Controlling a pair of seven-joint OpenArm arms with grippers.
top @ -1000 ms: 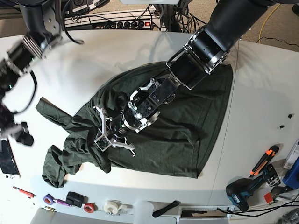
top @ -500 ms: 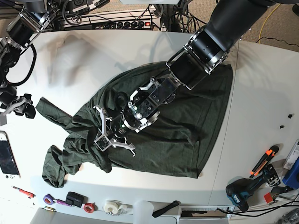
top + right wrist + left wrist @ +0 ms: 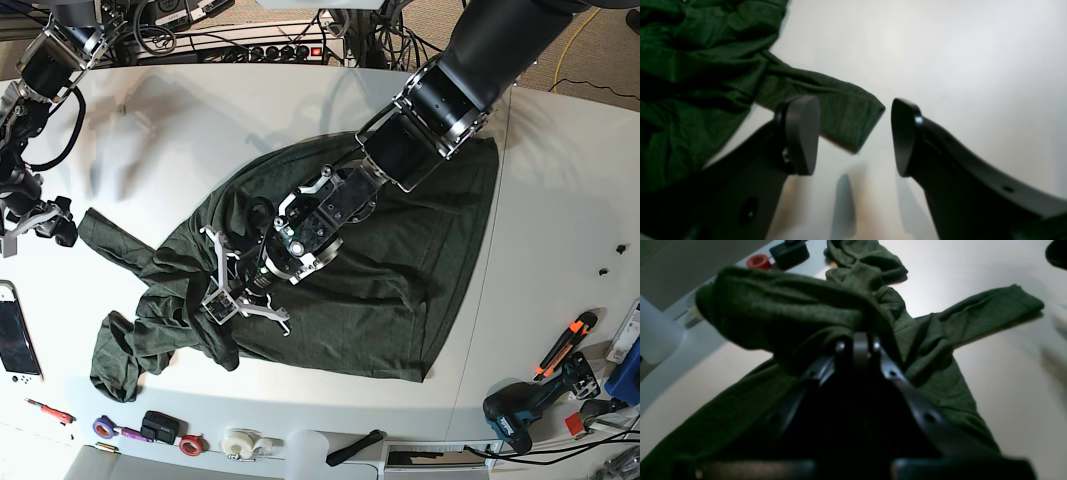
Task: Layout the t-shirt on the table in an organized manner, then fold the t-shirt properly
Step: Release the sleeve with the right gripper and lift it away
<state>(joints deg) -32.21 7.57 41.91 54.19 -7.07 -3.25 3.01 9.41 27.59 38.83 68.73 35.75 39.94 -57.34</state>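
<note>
We have the shirt [image 3: 330,270] lying crumpled across the middle of the surface [image 3: 200,140], body bunched toward the far side and one sleeve [image 3: 840,113] stretched out flat toward our right arm. Our left tool [image 3: 855,346] is closed tight on a raised fold of shirt near the lower hem, the cloth draped over its tips. Our right tool [image 3: 853,133] stands wide apart and empty, poised just above the sleeve's cuff, with one tip over the fabric and the other over bare surface.

To do this step well, we judge that the right tool should drop so both tips straddle the cuff edge, then close on a single layer near the corner, not on a thick bunch. We should keep the left grip firm as an anchor and draw the sleeve outward and low, so the shirt spreads instead of dragging. A pinch too near the edge may slip.
</note>
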